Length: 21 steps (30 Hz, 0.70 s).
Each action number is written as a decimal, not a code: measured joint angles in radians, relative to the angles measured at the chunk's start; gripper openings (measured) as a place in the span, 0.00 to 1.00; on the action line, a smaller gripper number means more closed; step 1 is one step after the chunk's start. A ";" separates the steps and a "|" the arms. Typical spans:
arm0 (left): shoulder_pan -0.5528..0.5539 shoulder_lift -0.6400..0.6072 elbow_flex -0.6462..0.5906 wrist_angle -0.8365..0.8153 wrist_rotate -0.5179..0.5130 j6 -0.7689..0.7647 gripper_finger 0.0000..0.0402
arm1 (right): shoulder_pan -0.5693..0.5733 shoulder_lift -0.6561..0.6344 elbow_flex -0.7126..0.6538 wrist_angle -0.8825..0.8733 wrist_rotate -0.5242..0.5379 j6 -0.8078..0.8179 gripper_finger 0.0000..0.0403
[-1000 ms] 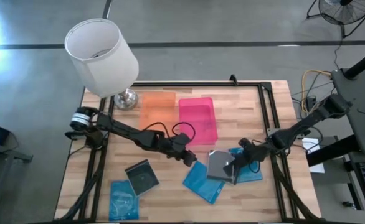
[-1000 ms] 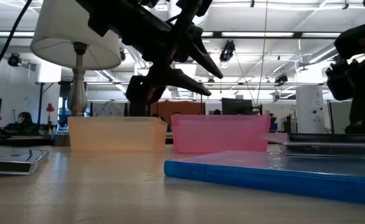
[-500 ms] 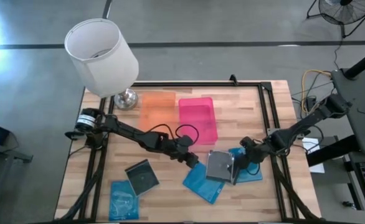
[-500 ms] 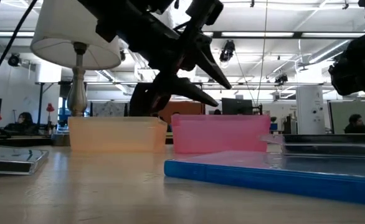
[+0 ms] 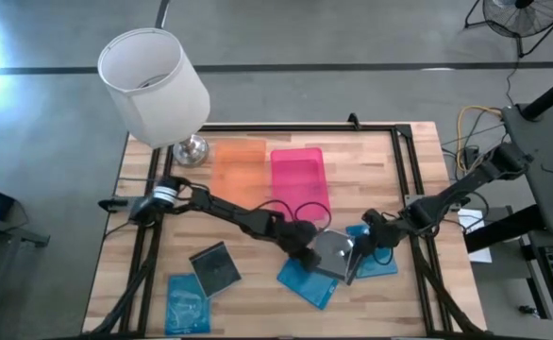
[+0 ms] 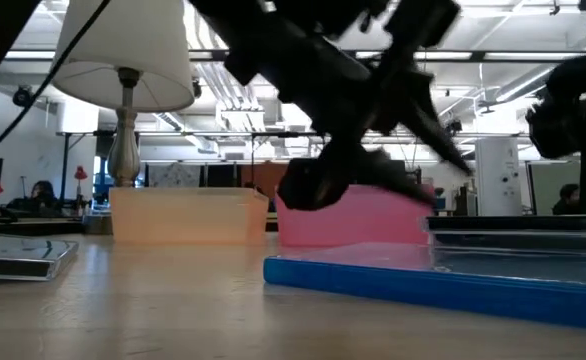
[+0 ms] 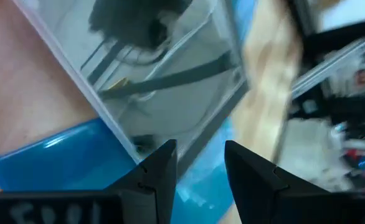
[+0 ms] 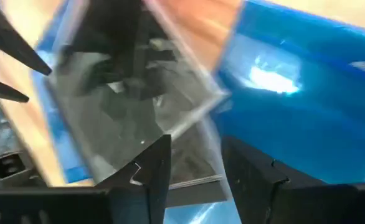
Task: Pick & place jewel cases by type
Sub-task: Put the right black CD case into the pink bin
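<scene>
The counter (image 5: 399,170) is pale wood with visible plank grain and a matt finish. At frame centre, the grey case (image 5: 334,250) is glossy clear plastic that mirrors the dark arms above it. The blue cases (image 5: 307,280) beside it are smooth, shiny plastic. The orange tray (image 5: 239,162) and pink tray (image 5: 298,179) are translucent plastic. In the upper left, the lamp (image 5: 152,85) has a matt white shade on a polished metal base.
</scene>
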 joint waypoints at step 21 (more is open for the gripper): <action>-0.009 0.078 0.111 -0.115 0.001 0.068 0.29 | -0.031 0.004 -0.023 0.146 -0.022 -0.216 0.43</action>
